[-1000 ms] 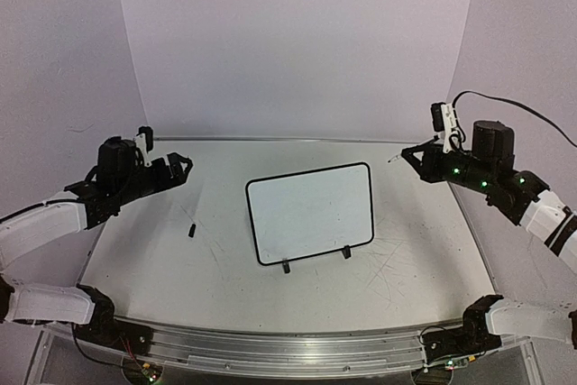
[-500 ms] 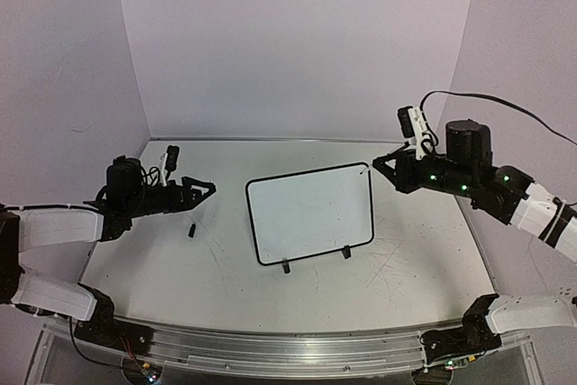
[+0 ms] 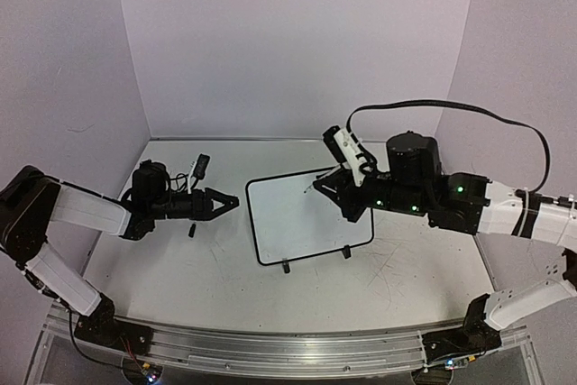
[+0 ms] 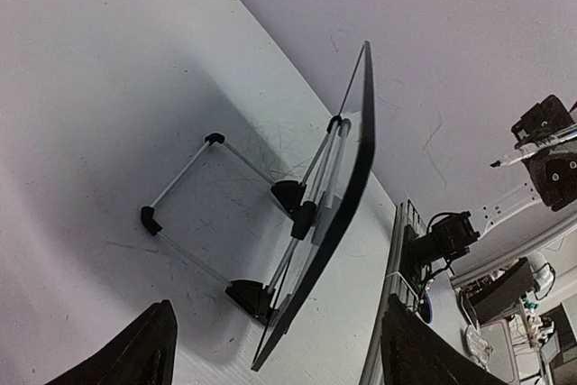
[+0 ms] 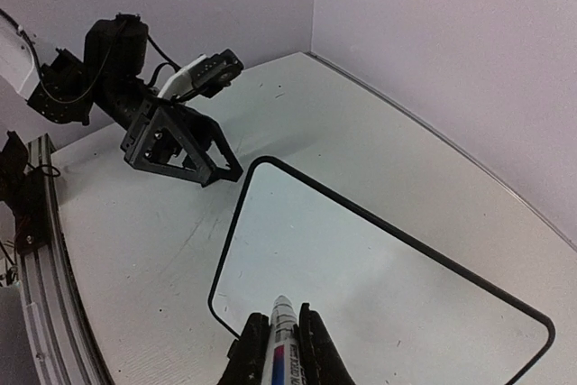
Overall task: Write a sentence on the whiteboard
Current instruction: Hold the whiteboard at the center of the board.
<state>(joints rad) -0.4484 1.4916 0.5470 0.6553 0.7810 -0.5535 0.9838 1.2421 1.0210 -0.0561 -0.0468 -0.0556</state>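
Note:
The whiteboard [image 3: 311, 214] leans on its two black feet mid-table, its face bare white; no sentence is in view. My right gripper [image 3: 326, 188] hovers over the board's upper middle, shut on a white marker [image 3: 313, 189] whose tip points at the upper left part of the board. In the right wrist view the marker [image 5: 282, 331] sits between my fingers above the whiteboard [image 5: 361, 277]. My left gripper [image 3: 230, 200] is open, just left of the board's left edge. The left wrist view shows the whiteboard [image 4: 347, 196] edge-on, ahead of my left gripper [image 4: 279, 358].
A small black cap [image 3: 192, 231] lies on the table below the left gripper. Purple walls close in the back and both sides. The metal rail [image 3: 270, 349] runs along the near edge. The board's wire stand [image 4: 194, 164] reaches out behind it.
The right arm swung left from the table's right side to above the board, marker in grip. The left gripper moved right toward the board's left edge, its jaws narrowing a little.

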